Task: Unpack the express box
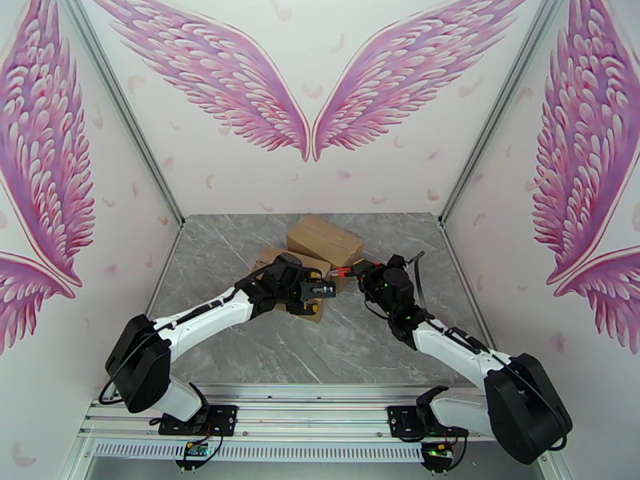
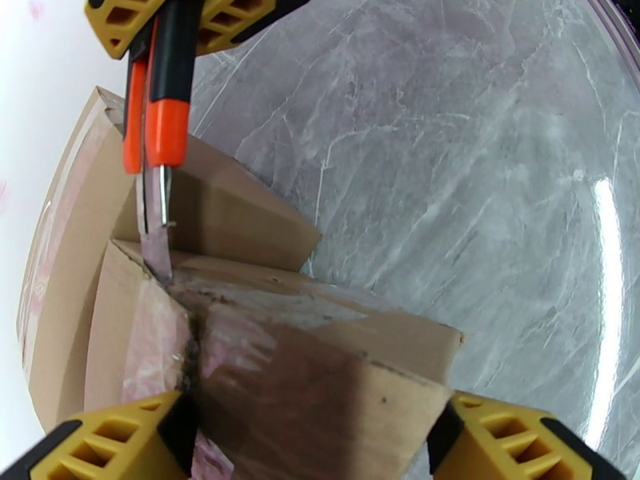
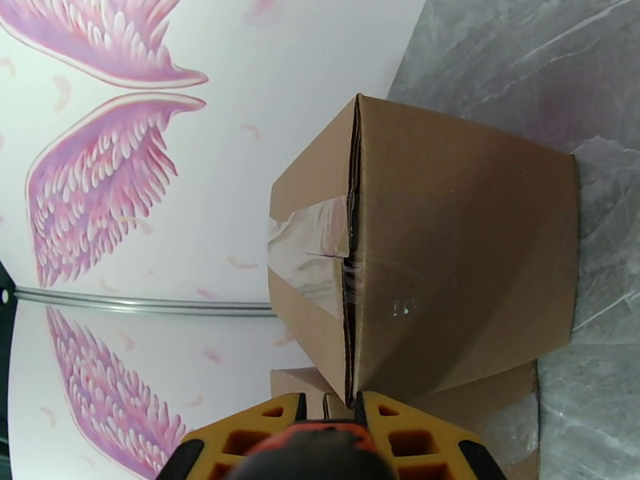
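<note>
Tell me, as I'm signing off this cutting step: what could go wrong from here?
1. The utility knife in the right gripper has its blade at the taped seam of the near cardboard box. Pressed deep, it might slice whatever is inside.
2. That seam runs toward a finger of the left gripper, which clamps the same box, so a long stroke could strike it.
</note>
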Controlling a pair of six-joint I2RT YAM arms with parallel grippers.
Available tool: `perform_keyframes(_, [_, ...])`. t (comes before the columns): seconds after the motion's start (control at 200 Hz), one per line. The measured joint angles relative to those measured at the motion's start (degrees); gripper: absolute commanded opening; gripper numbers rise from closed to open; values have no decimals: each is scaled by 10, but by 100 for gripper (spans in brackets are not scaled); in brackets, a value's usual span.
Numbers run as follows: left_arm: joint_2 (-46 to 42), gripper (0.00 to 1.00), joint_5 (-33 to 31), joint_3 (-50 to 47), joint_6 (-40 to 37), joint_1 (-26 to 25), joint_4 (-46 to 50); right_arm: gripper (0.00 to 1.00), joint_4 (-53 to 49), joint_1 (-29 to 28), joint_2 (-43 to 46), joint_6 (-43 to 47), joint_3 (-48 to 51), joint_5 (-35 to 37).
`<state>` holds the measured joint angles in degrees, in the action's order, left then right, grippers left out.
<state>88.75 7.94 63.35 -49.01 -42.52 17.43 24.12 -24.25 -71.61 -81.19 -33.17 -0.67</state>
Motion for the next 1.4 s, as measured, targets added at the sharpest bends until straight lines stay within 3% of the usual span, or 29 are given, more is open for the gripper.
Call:
perform_keyframes(0.53, [-7, 81, -26, -9, 32, -5, -17, 0, -78, 0, 5, -12, -37, -11])
perform_keyframes(0.74, [-12, 81, -63, -9, 56, 7, -73, 0, -121, -19, 21, 10, -40, -107])
perform_keyframes(1.129, [-51, 81, -3, -31, 39, 18, -66, 0, -146, -21, 45, 62, -51, -111])
perform_keyframes(1.404, [-105, 84, 32, -49, 33, 35, -57, 0, -103, -9, 46, 127, -43, -45])
